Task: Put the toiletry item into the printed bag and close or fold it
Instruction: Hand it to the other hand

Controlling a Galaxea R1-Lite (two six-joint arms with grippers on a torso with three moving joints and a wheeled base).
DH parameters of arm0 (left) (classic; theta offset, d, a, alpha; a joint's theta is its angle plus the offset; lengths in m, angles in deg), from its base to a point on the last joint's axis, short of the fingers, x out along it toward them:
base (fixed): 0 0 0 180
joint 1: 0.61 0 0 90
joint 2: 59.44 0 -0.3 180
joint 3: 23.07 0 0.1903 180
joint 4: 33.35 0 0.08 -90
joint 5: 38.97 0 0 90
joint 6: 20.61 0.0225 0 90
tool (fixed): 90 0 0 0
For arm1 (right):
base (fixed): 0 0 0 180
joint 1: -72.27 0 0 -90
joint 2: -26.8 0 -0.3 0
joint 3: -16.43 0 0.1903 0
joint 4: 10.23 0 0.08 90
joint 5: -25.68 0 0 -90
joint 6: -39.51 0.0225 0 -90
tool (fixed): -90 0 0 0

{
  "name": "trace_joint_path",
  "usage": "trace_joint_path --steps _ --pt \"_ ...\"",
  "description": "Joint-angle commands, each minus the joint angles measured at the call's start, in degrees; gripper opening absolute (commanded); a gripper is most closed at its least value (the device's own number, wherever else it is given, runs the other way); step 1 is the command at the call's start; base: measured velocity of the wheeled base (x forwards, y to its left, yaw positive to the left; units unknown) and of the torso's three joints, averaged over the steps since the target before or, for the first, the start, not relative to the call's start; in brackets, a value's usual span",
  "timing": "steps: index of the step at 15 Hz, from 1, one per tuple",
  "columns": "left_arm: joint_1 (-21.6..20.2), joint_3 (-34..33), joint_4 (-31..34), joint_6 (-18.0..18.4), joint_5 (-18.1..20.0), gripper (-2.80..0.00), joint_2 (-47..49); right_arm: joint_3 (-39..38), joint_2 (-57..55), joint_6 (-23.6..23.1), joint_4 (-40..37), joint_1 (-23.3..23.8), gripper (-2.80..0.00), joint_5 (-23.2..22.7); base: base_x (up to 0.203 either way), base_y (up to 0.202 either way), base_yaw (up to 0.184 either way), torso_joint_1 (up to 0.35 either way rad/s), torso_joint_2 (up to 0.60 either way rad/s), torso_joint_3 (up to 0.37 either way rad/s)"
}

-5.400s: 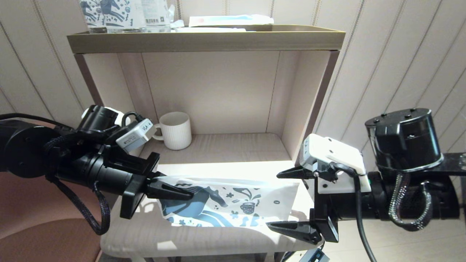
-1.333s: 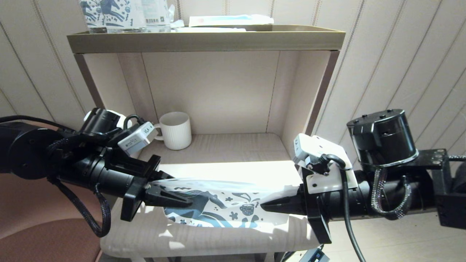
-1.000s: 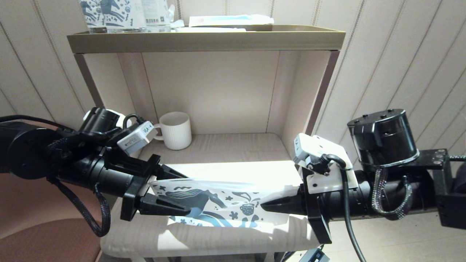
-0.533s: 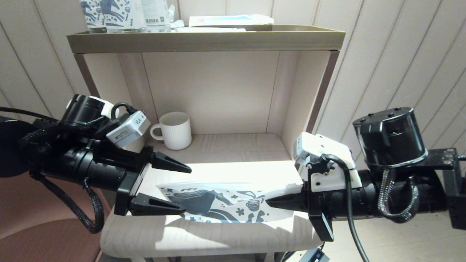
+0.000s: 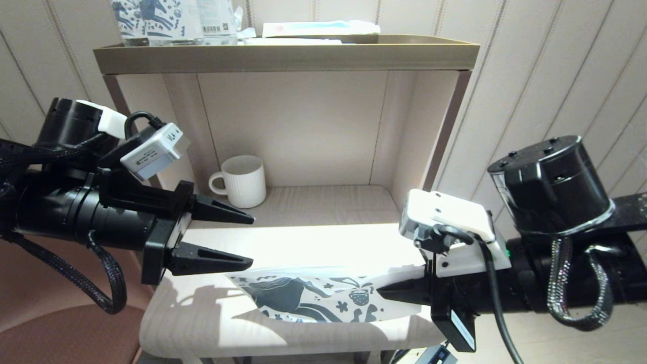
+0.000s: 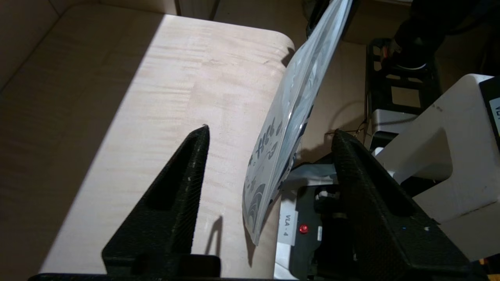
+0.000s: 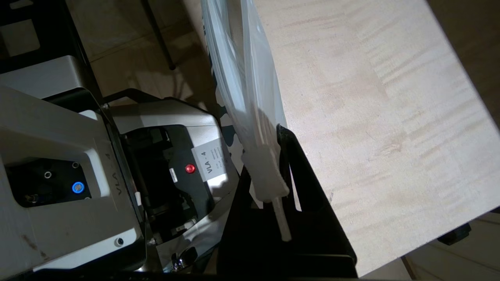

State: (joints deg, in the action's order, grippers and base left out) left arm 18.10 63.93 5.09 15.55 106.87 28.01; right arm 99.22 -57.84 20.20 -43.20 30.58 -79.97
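One gripper has the goods: right gripper [image 5: 389, 291], jaws clamped tight on the slider end of the flat white plastic zip pouch printed w/ a dark blue horse, cup & flowers [image 5: 313, 298], holds it hanging on edge just above the pale wood-grain shelf board [image 5: 212, 323], near its front edge. Left gripper [image 5: 250, 241] sits off the pouch's free end, fingers about half apart, holding nothing. Toiletry item not visible anywhere; can't tell if it's inside the pouch, film is thin, glossy & semi-opaque. Judging by this, closing or folding prob still left. Ribbed white ceramic mug [image 5: 244, 181] stands well behind the pouch, at the back of the board. Gripper fingers are black, tapered, rough-textured.
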Motion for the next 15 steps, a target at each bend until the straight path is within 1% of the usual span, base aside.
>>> trace_joint_path --steps 1,2,4,7,10,11,12,13,14,15 --pt "0.1 0.0 0.0 0.2 0.3 -2.80 -0.6 0.4 0.0 -0.1 -0.6 -2.2 -2.80 1.7 0.000 0.000 0.000 0.000 0.00 0.000" --pt "0.2 0.0 0.1 0.2 0.2 -2.80 -0.6 0.7 -0.5 -0.1 -0.9 -2.7 -2.80 2.8 0.000 0.000 0.000 0.000 0.00 0.000" --pt "0.8 0.3 0.4 -0.4 0.1 -2.80 -0.2 1.1 -0.6 0.0 -0.9 -4.0 -2.80 3.1 0.000 0.000 0.000 0.000 0.00 0.000" --pt "2.1 0.5 0.1 -2.8 0.2 -2.80 0.0 2.8 -1.4 0.1 -0.9 -5.6 -2.80 3.1 0.000 0.000 0.000 0.000 0.00 0.000" --pt "2.9 0.5 0.2 -4.1 0.2 -2.80 -0.3 3.3 -1.4 0.0 -0.7 -7.0 -2.80 3.4 0.000 0.000 0.000 0.000 0.00 0.000" --pt "3.7 0.6 0.2 -5.0 0.2 -2.80 -0.5 3.3 -1.4 0.0 -0.7 -7.9 -2.80 3.7 0.000 0.000 0.000 0.000 0.00 0.000" --pt "4.9 0.6 0.1 -6.5 -0.4 -2.80 -1.4 3.5 -1.7 0.0 -0.6 -8.8 -2.80 4.2 0.000 0.000 0.000 0.000 0.00 0.000" --pt "5.8 0.5 0.0 -7.5 -2.0 -2.80 -1.8 3.9 -2.5 0.0 -0.7 -9.3 -2.80 4.5 0.000 0.000 0.000 0.000 0.00 0.000" --pt "6.6 0.4 0.0 -7.8 -3.2 -2.80 -1.8 4.2 -3.6 0.0 -0.7 -9.7 -2.80 4.6 0.000 0.000 0.000 0.000 0.00 0.000" --pt "7.0 0.3 0.0 -7.9 -3.5 -2.80 -1.8 4.6 -4.8 -0.1 -0.5 -10.1 -2.80 4.7 0.000 0.000 0.000 0.000 0.00 0.000"
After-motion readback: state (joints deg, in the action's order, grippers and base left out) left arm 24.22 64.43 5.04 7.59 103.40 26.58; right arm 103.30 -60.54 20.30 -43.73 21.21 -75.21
